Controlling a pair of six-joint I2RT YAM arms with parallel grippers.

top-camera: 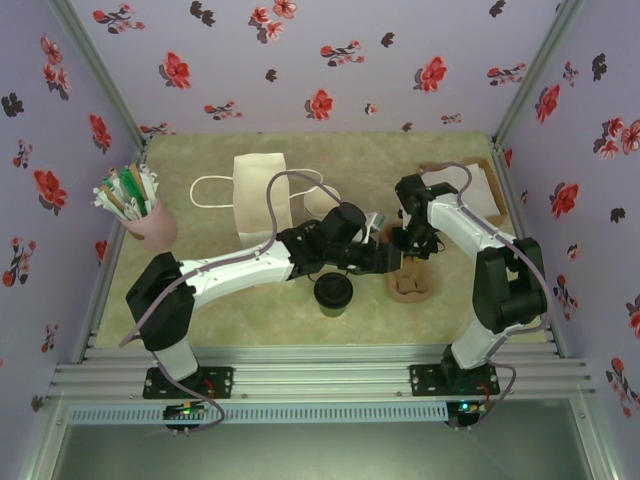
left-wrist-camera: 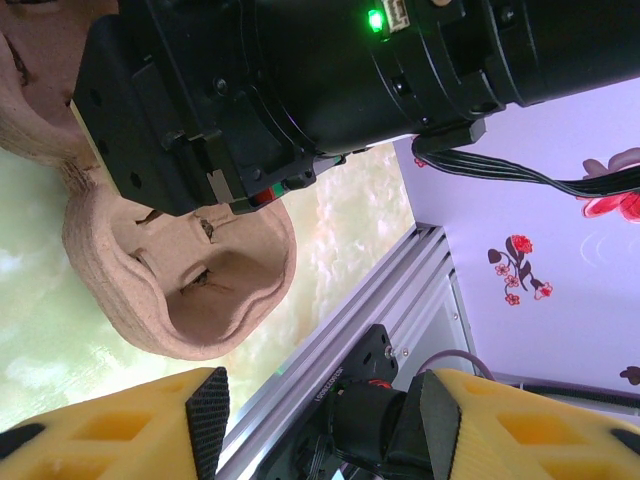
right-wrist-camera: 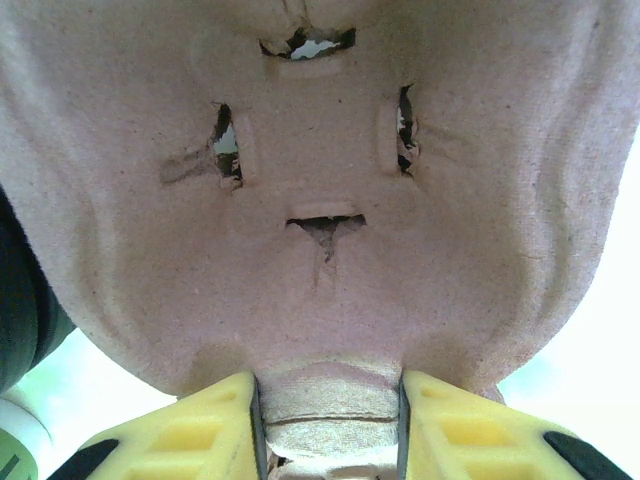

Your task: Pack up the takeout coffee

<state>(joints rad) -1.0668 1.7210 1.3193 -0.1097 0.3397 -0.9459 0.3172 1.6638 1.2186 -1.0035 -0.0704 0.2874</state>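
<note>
Takeout coffee (top-camera: 333,293) unpacked at centre, away from the bag (top-camera: 262,195); right pincer (right-wrist-camera: 328,420) grips the pulp carrier (right-wrist-camera: 320,300), left pincer (left-wrist-camera: 320,400) open.

Lavender walls (top-camera: 330,60) printed with red and dark flowers close off the far, left and right sides, and slanting aluminium posts (top-camera: 97,70) join them at the far corners. The tabletop (top-camera: 260,312) has a mottled, pale yellow-green covering. Ribbed aluminium rails (top-camera: 320,375) run along its near edge. The light is soft and even.
</note>
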